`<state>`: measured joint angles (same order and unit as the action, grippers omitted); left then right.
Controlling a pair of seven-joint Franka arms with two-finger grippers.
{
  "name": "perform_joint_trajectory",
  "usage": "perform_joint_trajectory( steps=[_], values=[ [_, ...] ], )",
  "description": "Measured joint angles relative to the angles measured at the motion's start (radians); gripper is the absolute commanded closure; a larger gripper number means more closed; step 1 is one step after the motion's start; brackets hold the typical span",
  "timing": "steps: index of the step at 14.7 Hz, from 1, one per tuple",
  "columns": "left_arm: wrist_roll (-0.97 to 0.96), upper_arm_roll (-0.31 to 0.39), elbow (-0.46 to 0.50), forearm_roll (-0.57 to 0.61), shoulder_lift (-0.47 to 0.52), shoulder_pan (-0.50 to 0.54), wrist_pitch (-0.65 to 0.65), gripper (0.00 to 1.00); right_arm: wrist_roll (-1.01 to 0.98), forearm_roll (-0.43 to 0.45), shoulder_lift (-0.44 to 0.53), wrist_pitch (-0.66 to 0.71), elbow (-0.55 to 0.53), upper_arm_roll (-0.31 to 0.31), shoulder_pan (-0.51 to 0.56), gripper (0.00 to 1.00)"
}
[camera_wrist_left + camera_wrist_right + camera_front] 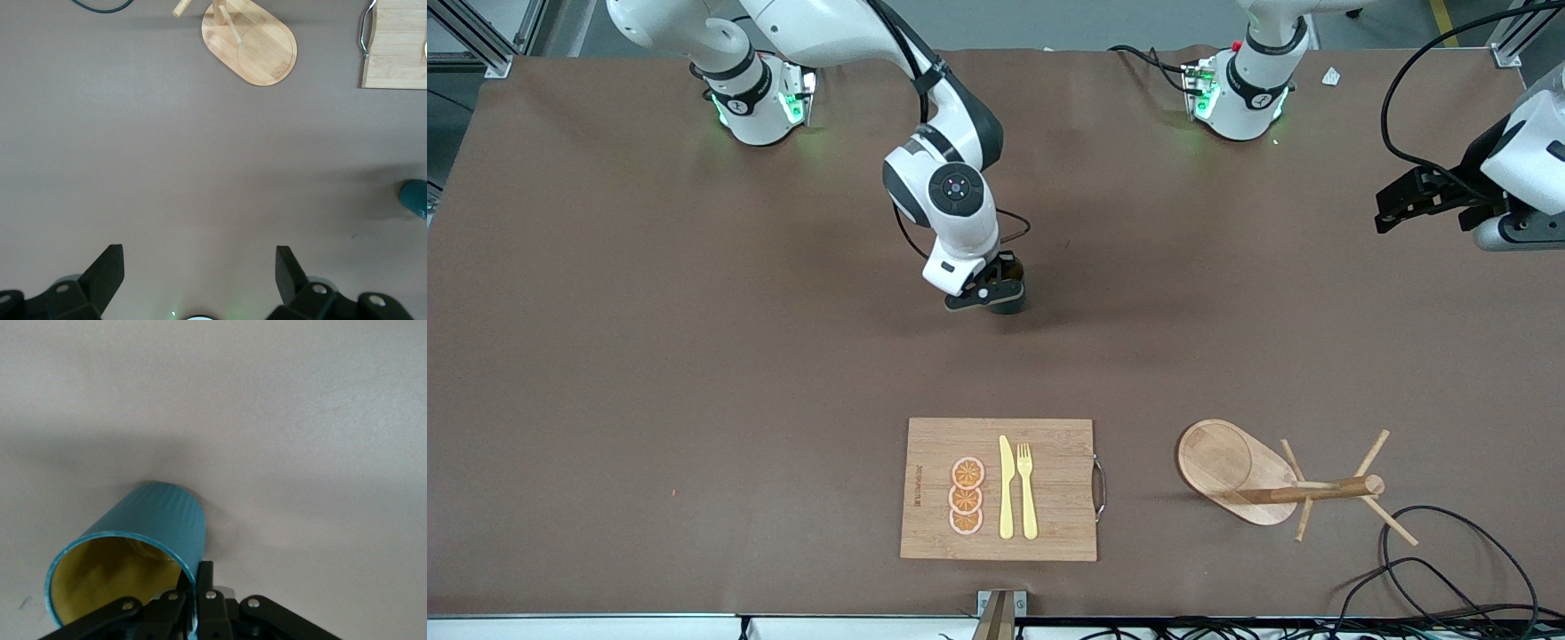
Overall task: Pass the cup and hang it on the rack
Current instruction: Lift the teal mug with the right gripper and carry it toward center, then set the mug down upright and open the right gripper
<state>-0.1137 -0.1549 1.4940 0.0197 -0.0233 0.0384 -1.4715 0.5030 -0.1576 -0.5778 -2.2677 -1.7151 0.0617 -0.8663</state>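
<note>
The teal-green cup (1009,300), yellowish inside, is in the middle of the table at or just above the cloth; its handle is hidden. My right gripper (996,289) is shut on the cup's rim. In the right wrist view one finger is inside the cup (150,527) and one outside, at the right gripper (198,583). The wooden rack (1232,462) stands nearer the front camera, toward the left arm's end. My left gripper (1385,212) hangs open and empty high over the table at that end. The left wrist view shows the left gripper (200,267), the rack (260,50) and the cup (415,198).
A bamboo cutting board (1049,444) with a yellow knife (1006,489), a fork (1027,489) and orange slices (967,496) lies near the front edge, beside the rack. Black cables (1449,569) loop on the table by the rack.
</note>
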Motion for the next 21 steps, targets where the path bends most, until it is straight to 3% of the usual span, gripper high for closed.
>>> perform_joint_trajectory(
  steps=[1,2,8,12,17,21],
  values=[
    [0.0,0.0,0.0,0.0,0.0,0.0,0.0,0.0,0.0,0.0,-0.005,0.003,0.006,0.001,0.0,0.66],
    [0.0,0.0,0.0,0.0,0.0,0.0,0.0,0.0,0.0,0.0,-0.005,0.004,0.009,0.002,0.0,0.01],
    [0.0,-0.006,0.0,0.0,0.0,-0.002,-0.003,0.0,0.001,0.0,-0.004,0.014,0.038,0.014,0.004,0.0],
    [-0.002,-0.047,0.0,0.0,-0.001,-0.017,-0.004,0.0,-0.039,0.0,0.041,0.139,0.096,0.021,0.032,0.0],
    [-0.191,-0.172,0.002,0.0,-0.038,-0.083,-0.006,0.0,-0.278,0.001,0.172,0.359,0.106,0.029,0.215,0.0],
    [-0.354,-0.192,0.002,0.017,-0.108,-0.195,-0.057,0.0,-0.364,0.003,0.243,0.492,0.105,0.035,0.434,0.0]
  ],
)
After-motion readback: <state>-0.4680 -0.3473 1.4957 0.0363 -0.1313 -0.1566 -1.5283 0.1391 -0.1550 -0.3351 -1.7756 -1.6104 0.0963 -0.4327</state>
